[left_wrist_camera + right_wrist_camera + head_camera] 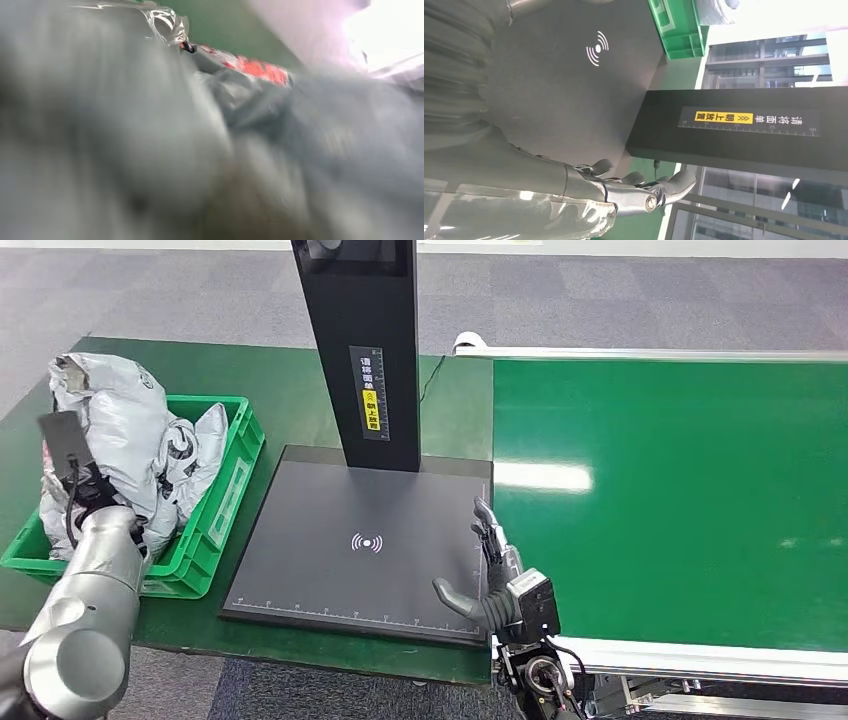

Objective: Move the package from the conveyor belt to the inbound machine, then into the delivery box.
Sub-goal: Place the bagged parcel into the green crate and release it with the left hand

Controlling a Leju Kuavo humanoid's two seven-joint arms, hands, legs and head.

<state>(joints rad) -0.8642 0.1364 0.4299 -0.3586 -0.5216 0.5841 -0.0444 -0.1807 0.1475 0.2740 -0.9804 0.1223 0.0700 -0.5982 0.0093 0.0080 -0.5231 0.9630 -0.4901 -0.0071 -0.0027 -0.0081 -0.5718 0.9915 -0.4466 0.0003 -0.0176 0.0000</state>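
Green table (pixel 300 370): left hand (pixel 85 488) down among grey packages (pixel 130 430) in green box (pixel 225 490), grip unclear. Right hand (pixel 492 575) spread wide, empty, beside scanner plate (pixel 340 570).

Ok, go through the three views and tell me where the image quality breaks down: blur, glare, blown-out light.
Head view: sharp, with one white glare patch on the conveyor belt. Left wrist view: heavily blurred, grey bags smeared, top corner washed out pink-white. Right wrist view: scanner plate and robot hand crisp, but the sky by the green crate is blown out.

Package (pixel 135 430) crinkled glossy grey plastic; delivery box (pixel 225 490) green plastic; conveyor belt (pixel 670 490) smooth, sheeny.
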